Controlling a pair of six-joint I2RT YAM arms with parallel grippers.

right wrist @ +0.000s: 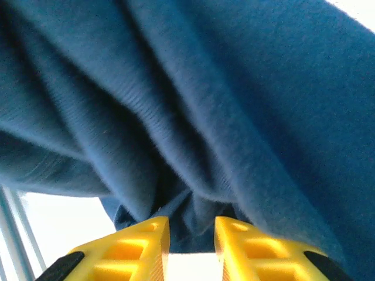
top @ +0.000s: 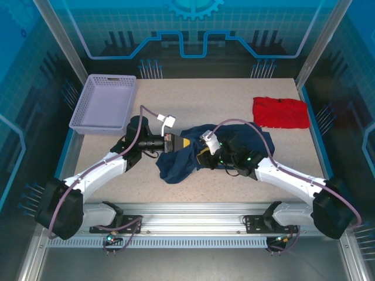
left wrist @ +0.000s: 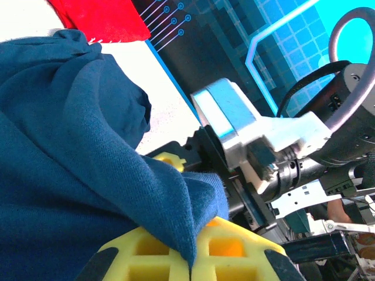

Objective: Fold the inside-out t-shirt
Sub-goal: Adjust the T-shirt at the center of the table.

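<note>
Overhead view: the inside-out t-shirt (top: 179, 164), dark navy, lies bunched in a loose heap at the middle of the desk (top: 222, 96), stretching from the left gripper to under the right arm. The left arm (top: 99, 170) stretches from its base at the near left diagonally toward the centre, its wrist level and well above the desk, and the left gripper (top: 174, 142) meets the heap's left edge. The right arm (top: 287, 175) mirrors it from the near right, with the right gripper (top: 206, 153) reaching into the heap's middle.

Left wrist view: the left gripper (left wrist: 191, 257) is closed, its yellow fingers (left wrist: 234, 252) pressed together on a fold of the t-shirt (left wrist: 70, 146), which drapes over them.

Right wrist view: the right gripper (right wrist: 192, 237) stands slightly apart, pale desk visible through the narrow gap. Folds of cloth (right wrist: 205, 88) hang at its fingertips (right wrist: 140, 234); they are not pinched.

A red garment (top: 280, 112) lies far right and a lilac basket (top: 104, 104) far left.
</note>
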